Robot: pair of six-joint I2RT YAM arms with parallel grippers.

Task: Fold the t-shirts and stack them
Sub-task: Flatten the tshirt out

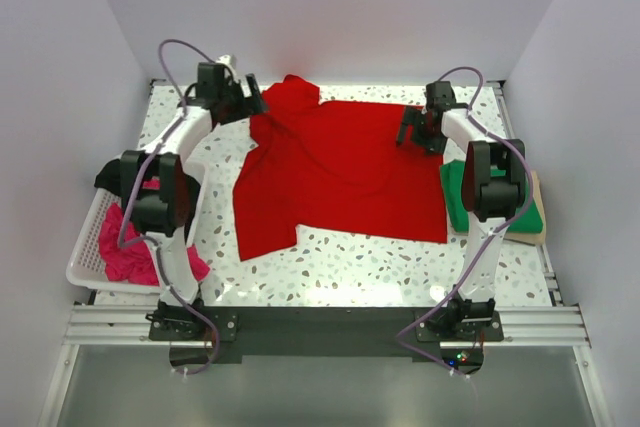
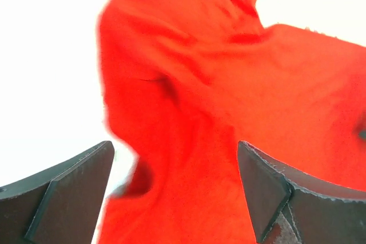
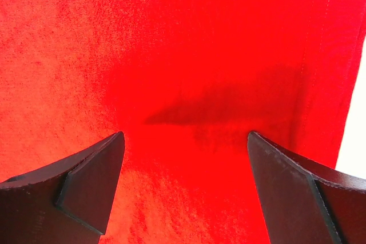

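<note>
The bright red t-shirt (image 1: 340, 172) lies spread across the middle of the table, its far-left part bunched and wrinkled. My left gripper (image 1: 252, 102) is open at that bunched far-left corner, with red cloth (image 2: 189, 112) showing between its fingers. My right gripper (image 1: 408, 132) is open over the shirt's far-right part, with flat red cloth (image 3: 183, 84) under it. A green t-shirt (image 1: 492, 199) lies folded at the right. A magenta pink t-shirt (image 1: 130, 247) sits in the white basket. A bit of black cloth (image 1: 108, 179) shows at the basket's far end.
The white slotted basket (image 1: 85, 257) stands at the left near edge. The folded green shirt rests on a tan board (image 1: 538, 217) at the right edge. Bare speckled tabletop (image 1: 340, 267) lies in front of the red shirt.
</note>
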